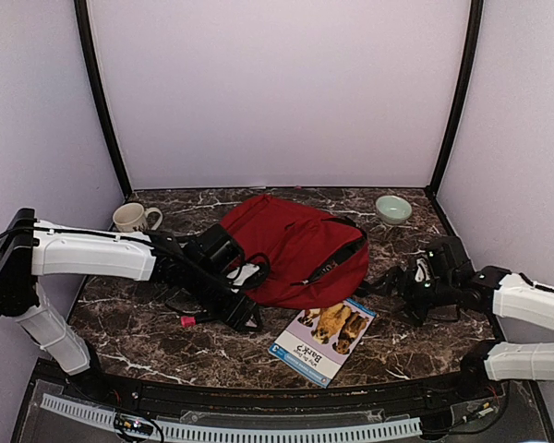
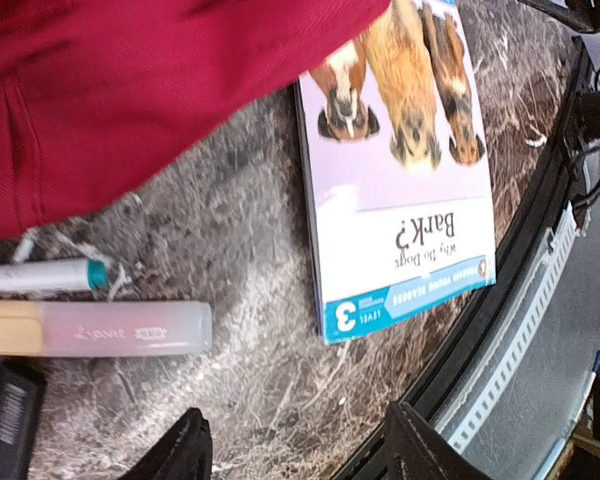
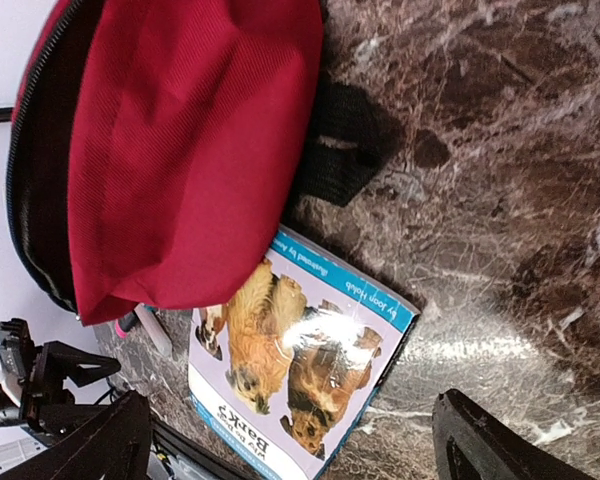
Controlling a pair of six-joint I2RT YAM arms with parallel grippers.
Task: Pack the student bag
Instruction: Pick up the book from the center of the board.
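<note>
Red student bag (image 1: 291,245) covers a corner of the book (image 1: 325,334); left gripper (image 2: 300,445) and right gripper (image 3: 290,440), both spread and empty, could snag the fabric.

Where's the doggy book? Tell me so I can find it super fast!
Look for the big red backpack in the middle of the dark marble table. Right at its near edge, toward the robot arms, lies a flat book with one corner tucked under the red fabric. It alone has brown dogs on a pale cover with a blue stripe; the marker beside it is just a thin white stick with a teal end.
</note>
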